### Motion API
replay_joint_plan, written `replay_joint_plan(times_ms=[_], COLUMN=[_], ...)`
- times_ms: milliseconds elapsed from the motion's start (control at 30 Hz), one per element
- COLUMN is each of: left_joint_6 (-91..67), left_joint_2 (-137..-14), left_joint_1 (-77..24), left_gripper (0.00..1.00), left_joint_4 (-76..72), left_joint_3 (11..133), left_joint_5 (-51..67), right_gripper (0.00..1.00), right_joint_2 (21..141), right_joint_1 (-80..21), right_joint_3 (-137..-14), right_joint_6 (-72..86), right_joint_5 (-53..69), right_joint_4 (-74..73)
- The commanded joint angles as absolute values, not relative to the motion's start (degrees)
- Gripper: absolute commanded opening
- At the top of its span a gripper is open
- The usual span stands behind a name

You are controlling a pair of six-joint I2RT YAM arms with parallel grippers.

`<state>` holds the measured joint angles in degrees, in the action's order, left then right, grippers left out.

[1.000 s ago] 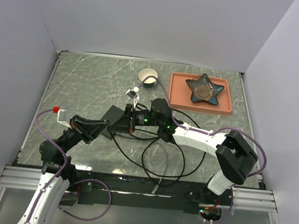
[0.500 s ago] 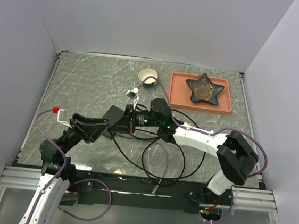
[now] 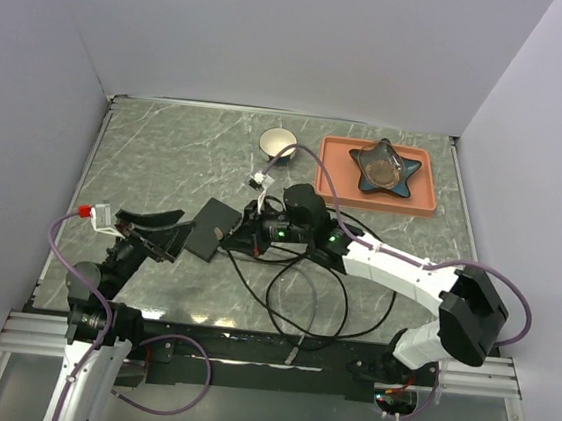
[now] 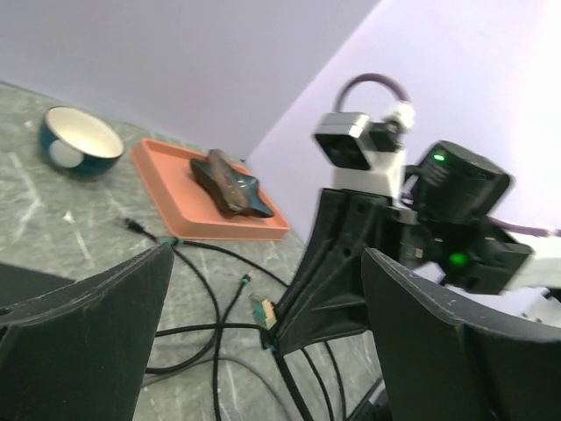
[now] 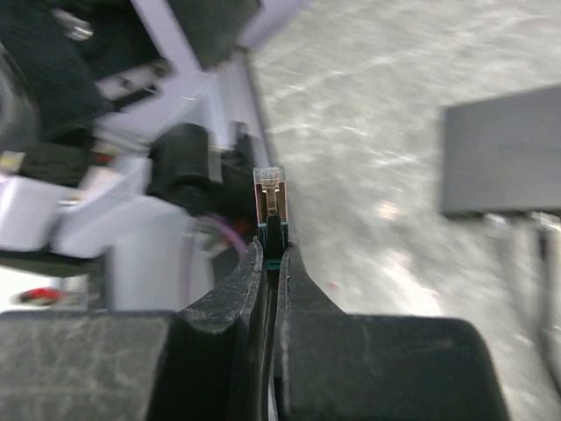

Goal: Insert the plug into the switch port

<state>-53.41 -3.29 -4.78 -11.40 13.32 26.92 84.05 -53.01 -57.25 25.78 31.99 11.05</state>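
Right gripper [image 5: 269,250]: fingers pressed together, pinching the clear-tipped network plug with a teal boot [image 5: 269,195]. The plug stands straight out past the fingertips, latch side facing the wrist camera.

The flat dark grey rectangular switch box [image 3: 209,229] lies on the grey marble-pattern table [image 3: 156,157], between the two grippers. In the right wrist view the box is a blurred dark slab off to the right, clearly apart from the plug. The plug is not in the port; the port itself is not visible in any view.

Left gripper [image 3: 180,235]: fingers spread wide, holding nothing. Its tips are high above the table, well clear of the switch box. The left wrist view looks between its own fingers at the right gripper, with the plug at that gripper's tip.

A black cable [image 3: 268,292] loops on the table in front of the right arm.

At the far side sit a salmon rectangular tray [image 3: 333,176] holding a dark star-shaped dish [image 3: 386,166], and beside it a small bowl, blue outside and white inside [image 3: 279,144].
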Motion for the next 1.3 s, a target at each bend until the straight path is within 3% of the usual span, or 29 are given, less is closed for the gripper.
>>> replay_joint_plan(times_ms=[0, 267, 433, 833, 1267], left_joint_6=[-50.8, -50.36, -49.93, -45.18, -40.52], left_joint_2=[-3.34, -9.22, -15.02, -31.28, -38.83], left_joint_1=[-4.66, -4.66, -4.66, -4.66, -4.66], left_gripper=[0.94, 1.0, 0.96, 0.96, 0.96], left_joint_4=[-6.33, -7.82, -8.53, -0.18, 4.39], left_joint_3=[15.47, 14.24, 13.71, 16.34, 23.55], left_joint_5=[23.12, 24.17, 24.26, 13.29, 8.09], right_gripper=[0.0, 0.0, 0.0, 0.0, 0.0], right_joint_2=[78.75, 73.48, 72.25, 85.68, 83.5], right_joint_1=[-53.7, -53.88, -55.02, -69.94, -70.32], right_joint_3=[-61.26, -59.33, -57.22, -58.45, -57.39], right_joint_6=[14.25, 1.94, -1.93, -7.2, -12.13], right_joint_5=[19.72, 2.04, -7.89, -33.56, -26.39], right_joint_4=[-3.67, -16.25, -20.29, -25.14, -17.58])
